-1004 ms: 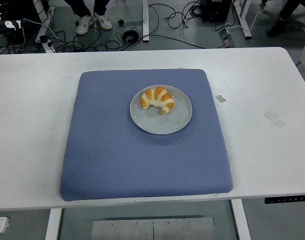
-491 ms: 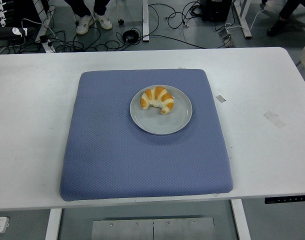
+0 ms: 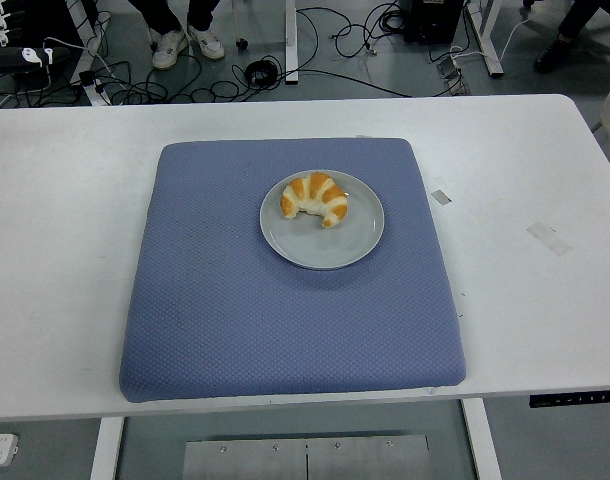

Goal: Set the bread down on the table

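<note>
Neither hand can be made out for sure in the head view, so grip state cannot be told. Bread (image 3: 315, 198), a croissant, is lying on the grey plate (image 3: 330, 250) at frame centre, upon the blue mat (image 3: 235, 300). Its long axis is running left-right, tips pointing down-frame. Advice: grasp across the thick middle, lift clear, lower onto bare table (image 3: 545, 290).

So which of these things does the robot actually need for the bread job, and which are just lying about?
Part of the job:
croissant
grey plate it lies on
white table

Just lying about:
blue cushion under the plate
bits of tape on the table
cables on the floor

Neither robot hand can be made out for sure.
</note>
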